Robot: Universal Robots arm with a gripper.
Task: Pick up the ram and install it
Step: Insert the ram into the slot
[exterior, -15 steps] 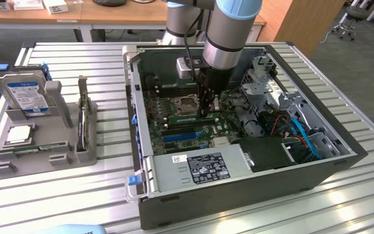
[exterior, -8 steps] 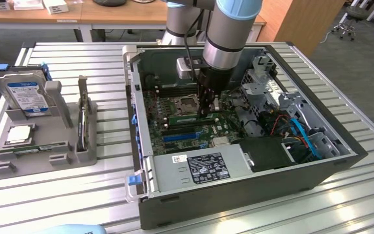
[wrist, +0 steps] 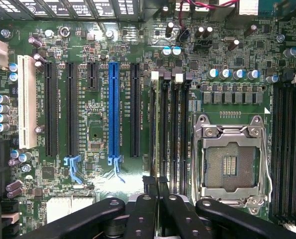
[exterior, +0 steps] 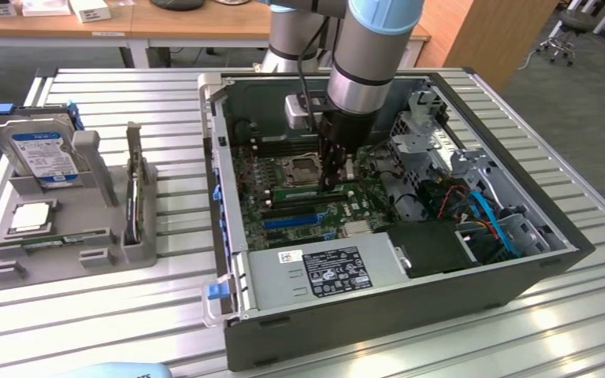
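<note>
**Ram at the slots, pincer clamped on it**

- Pincer: fingers pressed together on the ram, gripping it at mid-length.
- Ram: one thin stick. It shows edge-on in the wrist view and as a green strip in the exterior view. It stands upright along the slot of the memory slot bank farthest from the CPU socket. Can't tell if it's fully seated.
- That bank has 4 slots and sits just beside the CPU socket. The socket is 1 off, with its metal frame closed.
- Other side of the bank: 1 blue slot, 1 white slot.
- All of it is inside the open PC case on the worktop.
- Exterior view's left: grey holder with 1 silver CPU chip. Behind that, 1 blue-labelled hard drive stands upright.
</note>
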